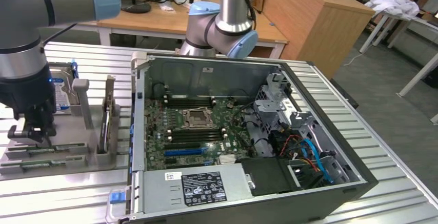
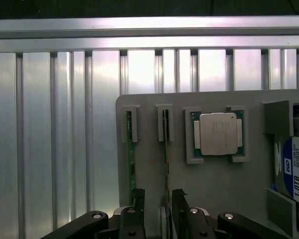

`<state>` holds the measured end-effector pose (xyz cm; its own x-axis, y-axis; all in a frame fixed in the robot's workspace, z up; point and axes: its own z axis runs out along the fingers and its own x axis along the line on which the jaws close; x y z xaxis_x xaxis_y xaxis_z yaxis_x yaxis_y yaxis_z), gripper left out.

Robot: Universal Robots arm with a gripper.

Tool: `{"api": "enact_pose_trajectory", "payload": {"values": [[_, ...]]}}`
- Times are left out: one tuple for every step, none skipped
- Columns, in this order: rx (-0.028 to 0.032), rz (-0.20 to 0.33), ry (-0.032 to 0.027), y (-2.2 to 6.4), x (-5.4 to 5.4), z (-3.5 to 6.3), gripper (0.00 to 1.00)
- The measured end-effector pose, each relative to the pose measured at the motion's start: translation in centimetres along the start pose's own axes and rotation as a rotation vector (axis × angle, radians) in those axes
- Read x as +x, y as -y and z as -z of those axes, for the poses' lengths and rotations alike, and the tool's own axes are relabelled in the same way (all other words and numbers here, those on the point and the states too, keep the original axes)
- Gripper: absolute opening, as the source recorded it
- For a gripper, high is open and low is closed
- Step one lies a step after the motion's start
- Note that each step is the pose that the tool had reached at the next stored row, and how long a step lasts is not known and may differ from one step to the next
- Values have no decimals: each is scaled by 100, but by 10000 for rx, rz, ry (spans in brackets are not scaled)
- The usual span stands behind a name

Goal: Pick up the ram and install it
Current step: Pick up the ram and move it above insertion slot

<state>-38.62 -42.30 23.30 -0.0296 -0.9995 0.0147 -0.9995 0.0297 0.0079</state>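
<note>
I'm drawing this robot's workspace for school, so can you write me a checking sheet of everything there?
Surface: ribbed metal table, carrying a grey tray and an open computer case.
Job's things: one ram stands on edge in the tray between the jaws; a second ram stands beside it.
Clutter: processor chip and hard drive in the tray.
Jaws: open, either side of that ram, not closed on it.
Cables: blue cables inside the case.
Surroundings: wooden desks, white cloth.

End effector point(image 2: 158, 195) only partly open — straddling the ram point(image 2: 165, 144) on the grey tray point(image 2: 219, 184).
</note>
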Motion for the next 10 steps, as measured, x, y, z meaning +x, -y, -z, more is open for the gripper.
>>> {"api": "enact_pose_trajectory", "payload": {"values": [[-2, 0, -2, 0, 0, -4, 36], [-3, 0, -2, 0, 0, -7, 36], [-1, 0, -1, 0, 0, -13, 36], [-2, 0, -1, 0, 0, -18, 36], [-2, 0, -2, 0, 0, -24, 36], [-4, 0, -3, -1, 0, -27, 36], [-6, 0, -4, -1, 0, -29, 36], [-5, 0, -4, -1, 0, -32, 36], [-4, 0, -3, -1, 0, -35, 36], [-4, 0, -3, 0, 0, -38, 36]]}}
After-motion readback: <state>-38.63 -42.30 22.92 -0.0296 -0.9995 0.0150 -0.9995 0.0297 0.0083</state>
